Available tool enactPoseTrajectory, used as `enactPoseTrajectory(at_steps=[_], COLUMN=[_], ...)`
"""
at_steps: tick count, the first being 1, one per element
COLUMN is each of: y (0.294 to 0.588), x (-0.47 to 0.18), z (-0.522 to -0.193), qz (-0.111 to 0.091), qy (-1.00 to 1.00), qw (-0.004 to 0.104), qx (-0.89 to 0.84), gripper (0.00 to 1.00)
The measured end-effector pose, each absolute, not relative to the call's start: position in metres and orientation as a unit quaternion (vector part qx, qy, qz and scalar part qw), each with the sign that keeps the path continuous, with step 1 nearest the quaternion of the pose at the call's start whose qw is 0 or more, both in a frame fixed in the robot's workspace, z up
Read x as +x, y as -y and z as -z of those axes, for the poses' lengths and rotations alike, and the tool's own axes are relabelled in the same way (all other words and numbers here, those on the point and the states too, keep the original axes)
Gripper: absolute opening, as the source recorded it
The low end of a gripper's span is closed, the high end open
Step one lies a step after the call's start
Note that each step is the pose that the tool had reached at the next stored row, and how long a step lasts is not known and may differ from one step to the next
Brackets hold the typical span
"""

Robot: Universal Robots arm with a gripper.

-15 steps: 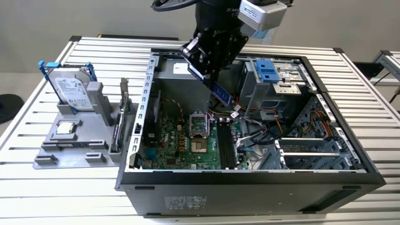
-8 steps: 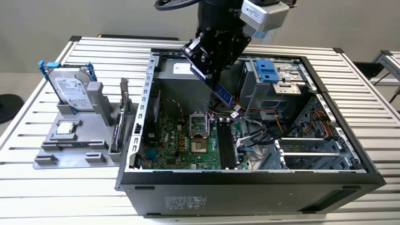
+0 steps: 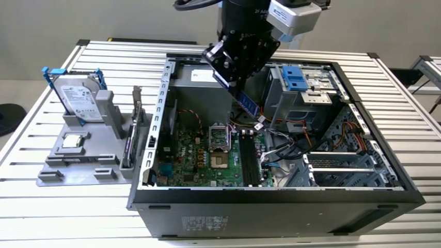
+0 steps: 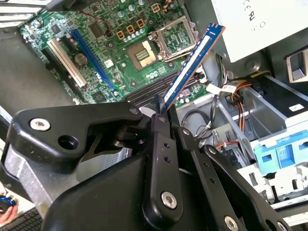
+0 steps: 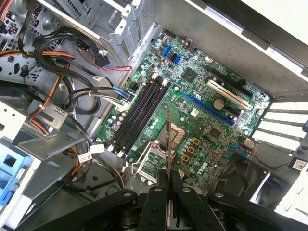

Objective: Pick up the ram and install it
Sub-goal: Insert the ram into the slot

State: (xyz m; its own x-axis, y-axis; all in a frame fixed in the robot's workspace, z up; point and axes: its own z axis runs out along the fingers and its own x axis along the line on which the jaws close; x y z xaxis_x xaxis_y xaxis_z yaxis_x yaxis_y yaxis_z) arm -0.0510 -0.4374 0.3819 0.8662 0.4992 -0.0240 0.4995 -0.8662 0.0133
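My gripper (image 3: pixel 233 81) hangs over the open computer case (image 3: pixel 276 199), shut on the ram (image 3: pixel 248 105). The ram is a slim blue-edged board slanting down from the fingers toward the motherboard (image 3: pixel 206 155). It stays in the air, above the black memory slots (image 3: pixel 249 160) and clear of them. In the second wrist view the ram (image 4: pixel 192 65) juts out of the closed gripper (image 4: pixel 161 113) over the slots (image 4: pixel 154 94). In the first wrist view the ram (image 5: pixel 168 139) is seen edge-on from the gripper (image 5: pixel 168 180), beside the long dark slots (image 5: pixel 142 115).
A grey holder (image 3: pixel 82 160) at the exterior view's left carries a hard drive in a blue frame (image 3: pixel 79 101) and an upright card (image 3: pixel 134 126). Inside the case are loose cables (image 3: pixel 289 142), a blue drive bay (image 3: pixel 296 77) and the processor socket (image 3: pixel 219 135).
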Motion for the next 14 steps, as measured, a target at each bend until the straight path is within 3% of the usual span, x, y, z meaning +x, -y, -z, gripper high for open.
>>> enactPoseTrajectory(at_steps=[14], y=[0.4374], x=[-0.0436], z=[-0.3819], qz=[0.01], qy=[-0.23], qw=[0.008], qx=[0.973], gripper=[0.0])
